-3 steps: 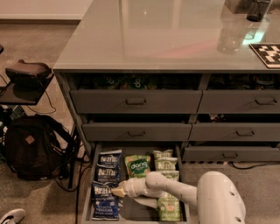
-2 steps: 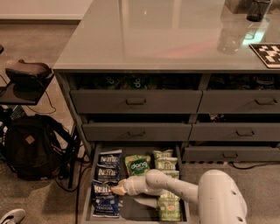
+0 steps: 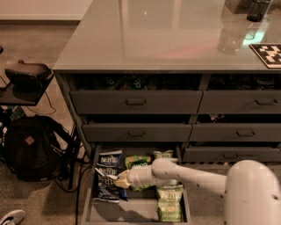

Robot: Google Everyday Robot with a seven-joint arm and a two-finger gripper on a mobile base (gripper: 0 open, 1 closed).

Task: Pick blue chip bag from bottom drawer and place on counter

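Observation:
The bottom drawer [image 3: 90, 206] is pulled open below the cabinet. Its left column holds several dark navy blue chip bags [image 3: 109, 160] with white lettering. My white arm reaches in from the lower right, and the gripper [image 3: 113, 179] holds a blue bag from that column, lifted above the others. The middle column holds a green "dang" bag [image 3: 138, 162] and the right column holds green Kettle bags [image 3: 169, 202]. The counter [image 3: 167, 35] is the glossy grey top above the drawers.
Grey drawers with bar handles [image 3: 136, 102] stack above the open one. A dark cup [image 3: 258, 9] and a checkered board [image 3: 268, 53] stand at the counter's far right. A black backpack [image 3: 30, 147] and a small stand [image 3: 26, 77] sit on the floor at left.
The gripper has moved up, lifting a blue chip bag. The blue bags have visibly shifted.

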